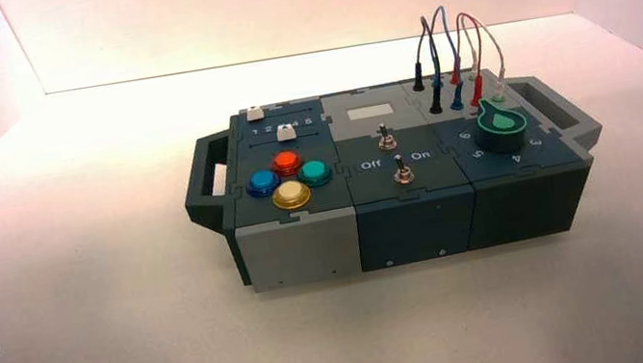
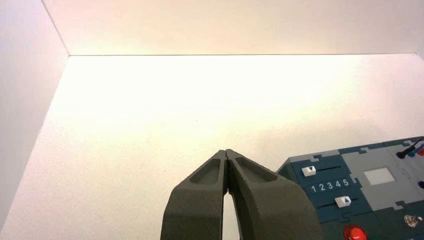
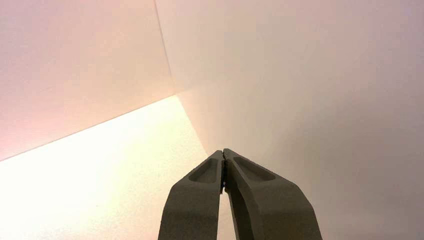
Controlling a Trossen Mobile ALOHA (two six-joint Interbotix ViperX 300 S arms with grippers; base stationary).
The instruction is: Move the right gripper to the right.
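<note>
The right gripper (image 3: pixel 223 150) is itself the thing to move; its arm sits at the high view's lower right edge, right of the box (image 1: pixel 299 251), jaws together. The right arm stays still for now. The left gripper (image 2: pixel 225 151), jaws together, idles at lower left.

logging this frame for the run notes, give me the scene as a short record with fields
right gripper: shut, at the far right of the high view, beside the box and away from it
left gripper: shut, at the far left, idle
box: grey and dark blue, between the two arms
buttons: red, blue, green, yellow, left part of box
knob: green, right part
wires: plugged in, behind knob
</note>
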